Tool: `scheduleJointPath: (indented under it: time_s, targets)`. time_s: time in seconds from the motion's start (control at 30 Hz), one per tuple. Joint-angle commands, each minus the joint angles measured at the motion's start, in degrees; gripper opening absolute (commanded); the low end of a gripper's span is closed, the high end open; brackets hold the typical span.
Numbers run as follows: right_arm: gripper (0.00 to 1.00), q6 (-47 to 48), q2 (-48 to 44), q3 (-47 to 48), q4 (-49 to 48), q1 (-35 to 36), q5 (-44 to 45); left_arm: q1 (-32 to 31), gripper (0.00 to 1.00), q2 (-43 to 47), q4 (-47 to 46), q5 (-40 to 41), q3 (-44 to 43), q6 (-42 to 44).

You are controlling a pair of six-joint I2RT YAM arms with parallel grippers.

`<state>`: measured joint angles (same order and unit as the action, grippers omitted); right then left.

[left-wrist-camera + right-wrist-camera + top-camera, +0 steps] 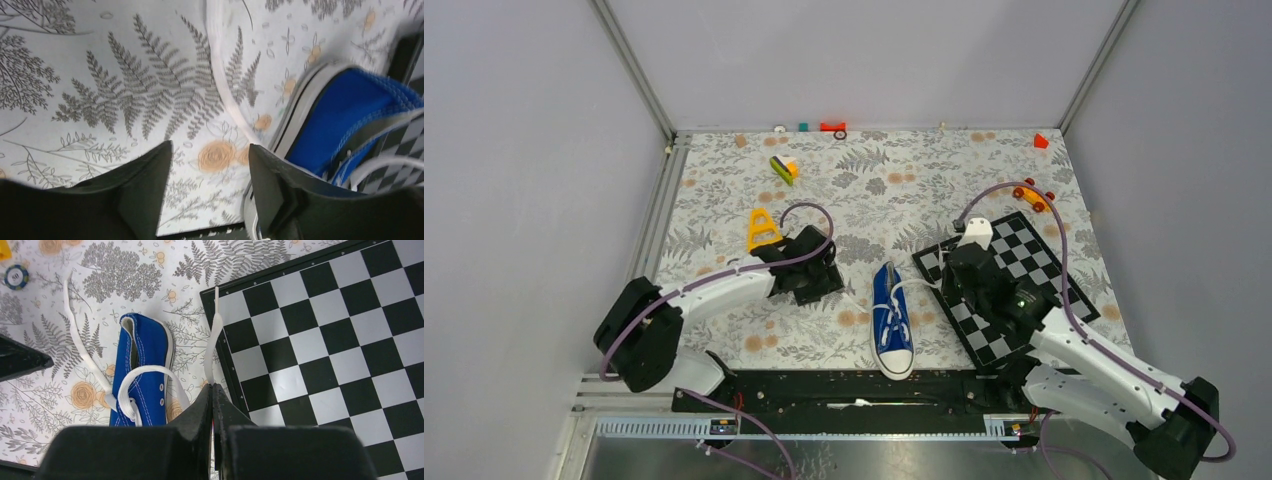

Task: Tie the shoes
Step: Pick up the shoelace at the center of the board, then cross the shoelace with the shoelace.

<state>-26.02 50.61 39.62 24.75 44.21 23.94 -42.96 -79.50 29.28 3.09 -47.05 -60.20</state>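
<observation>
1. Near the bottom centre of the overhead frame, the sneaker lay on the floral surface, toe towards the lower edge, just beside a chessboard. No writing could be read from there.
2. Along the lower edge of the left wrist view, the left pincer stood apart over bare surface, nothing between its fingers. The loose lace lay beyond it, upper middle. Closing there would probably catch nothing.
3. At bottom centre of the right wrist view, the right pincer was together, clamped on the second lace. A hard pull might slip it free or drag the sneaker. The mark on the poker chip, upper left, was too small to read, and no shoe brand showed.
</observation>
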Motion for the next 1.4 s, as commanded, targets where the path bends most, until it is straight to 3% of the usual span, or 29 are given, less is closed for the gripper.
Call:
scheduleJointPath:
  time_s: [0.0,0.1,0.2,0.43,0.6,0.67,0.8,0.9,1.07,1.23,1.37]
  targets:
    - [0.0,-3.2,-4.8,-0.9,1.6,-0.4,4.3,-0.2,0.57,-3.0,-1.8,9.0,-4.7,-5.7]
    - [0.0,-3.1,-6.3,-1.2,3.0,-0.4,4.4,-0.2,0.56,-7.0,2.7,15.0,-9.7,-7.1]
    - [0.0,-3.1,-7.6,-1.5,3.7,-0.4,4.4,-0.2,0.62,-13.1,8.4,19.6,-16.2,-7.4]
    - [0.0,-3.9,-9.7,-2.2,4.3,-0.4,4.7,-1.6,0.6,-23.5,15.1,23.0,-25.5,-8.0]
    - [0.0,-4.3,-11.3,-2.7,5.2,-0.4,4.9,-3.3,0.56,-26.0,15.7,21.4,-22.4,-12.3]
    - [0.0,-4.3,-11.8,-2.9,5.4,-0.4,4.8,-4.2,0.5,-26.4,13.5,20.7,-20.5,-12.9]
    - [0.0,-4.3,-12.2,-2.3,6.2,-0.4,5.0,-4.0,0.01,-27.9,15.2,22.4,-21.0,-14.1]
    - [0.0,-4.2,-12.7,-1.8,6.8,-0.4,5.1,-3.0,0.0,-24.6,16.2,24.2,-20.4,-13.0]
    - [0.0,-4.0,-13.5,-0.1,8.5,-0.4,4.2,1.0,0.0,-11.4,15.9,27.1,-17.2,-6.9]
    - [0.0,-3.5,-15.1,2.6,9.3,-0.4,4.0,4.4,0.0,0.9,10.5,23.7,-14.4,5.6]
    - [0.0,-2.6,-15.7,4.9,9.9,-0.4,5.3,5.2,0.0,5.9,10.3,20.7,-15.0,10.9]
